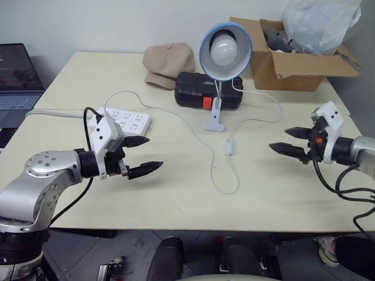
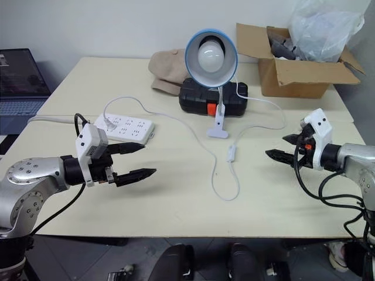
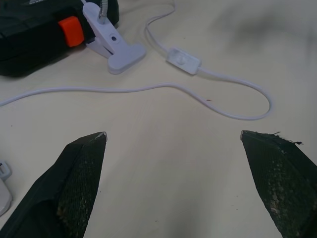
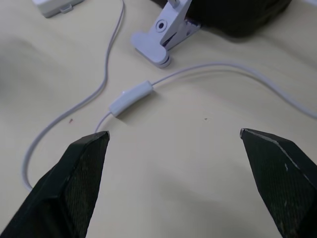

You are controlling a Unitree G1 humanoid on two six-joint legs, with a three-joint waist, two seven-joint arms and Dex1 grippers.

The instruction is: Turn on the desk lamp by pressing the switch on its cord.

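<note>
Both hands, left [image 1: 145, 155] and right [image 1: 288, 141], hover with fingers spread wide and empty, while the switch [image 1: 228, 146] lies loose mid-desk [image 1: 176, 199] at 6 o'clock from the lamp [image 1: 225, 51], so if you press off-centre it may skid along its cord [image 1: 225, 186].

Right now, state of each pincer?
Left pincer: open, holding nothing, above the table.
Right pincer: open, holding nothing, apart from the switch.
</note>
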